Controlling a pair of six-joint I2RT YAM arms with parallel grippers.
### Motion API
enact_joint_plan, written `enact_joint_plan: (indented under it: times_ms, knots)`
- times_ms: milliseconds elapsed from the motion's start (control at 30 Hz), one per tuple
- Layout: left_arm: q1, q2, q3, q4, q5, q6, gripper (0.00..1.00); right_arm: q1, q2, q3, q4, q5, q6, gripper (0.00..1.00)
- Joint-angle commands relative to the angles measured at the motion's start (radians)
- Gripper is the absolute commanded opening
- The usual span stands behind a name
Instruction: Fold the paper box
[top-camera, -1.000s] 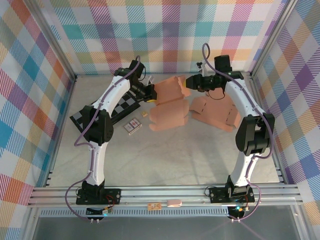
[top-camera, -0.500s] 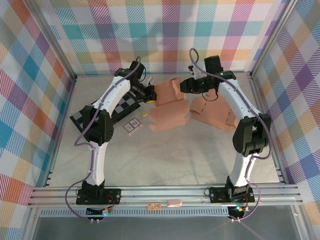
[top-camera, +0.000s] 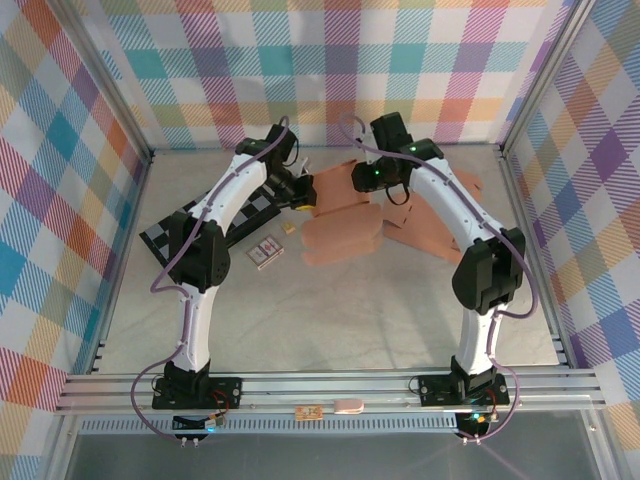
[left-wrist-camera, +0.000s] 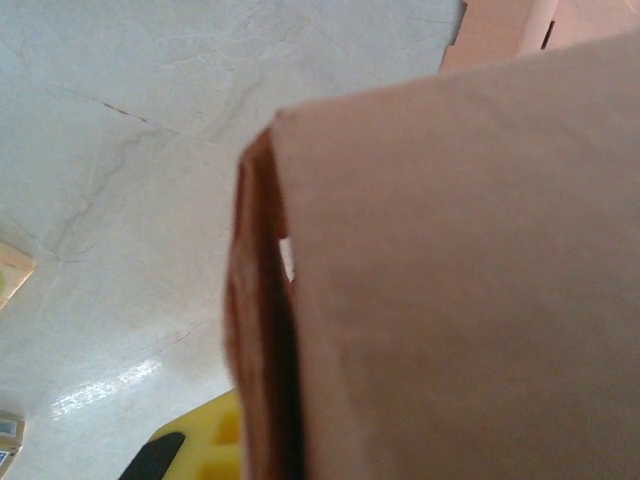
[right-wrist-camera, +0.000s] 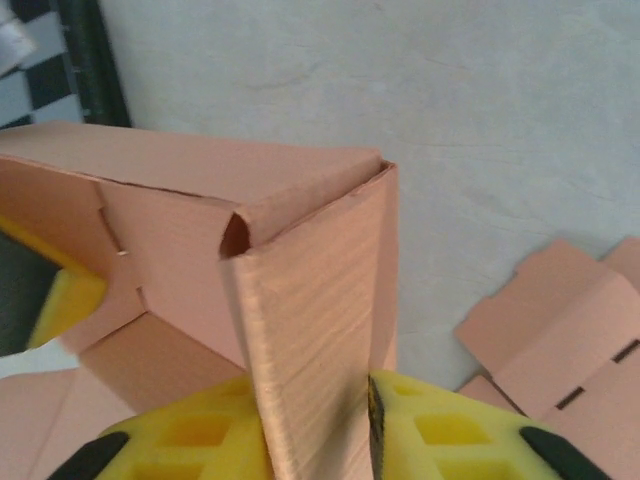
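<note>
Now the half-formed paper box (top-camera: 340, 225) sits toward the table's (top-camera: 400, 320) back. The left gripper (top-camera: 298, 200), closed, seemingly pins its left wall steady, while the right gripper (right-wrist-camera: 320, 440) pinches an upright flap (right-wrist-camera: 310, 300) for folding.

A black-and-white checkered mat (top-camera: 158, 238) is laid flat on the table (top-camera: 330, 310) (left side, partly hidden). A small card (top-camera: 265, 252) is seen just beside it.
</note>
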Motion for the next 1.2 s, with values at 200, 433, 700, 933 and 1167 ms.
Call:
enact_joint_plan:
  times_ms: [200, 433, 700, 933, 1167]
  knots:
    - [-0.039, -0.068, 0.016, -0.055, 0.0, -0.007, 0.0, 0.085, 0.06, 0.068, -0.064, 0.322, 0.033, 0.08]
    - [-0.046, -0.065, 0.023, -0.073, 0.009, -0.008, 0.0, 0.089, 0.099, 0.137, -0.102, 0.378, 0.054, 0.16]
    - [-0.049, -0.065, 0.025, -0.077, 0.004, -0.008, 0.0, 0.091, 0.164, 0.249, -0.167, 0.437, 0.06, 0.17]
    - [-0.051, -0.062, 0.032, -0.081, -0.004, -0.016, 0.0, 0.107, 0.179, 0.257, -0.207, 0.522, 0.068, 0.1]
    - [-0.053, -0.058, 0.055, -0.086, -0.008, -0.051, 0.0, 0.148, 0.213, 0.283, -0.246, 0.748, 0.072, 0.0]
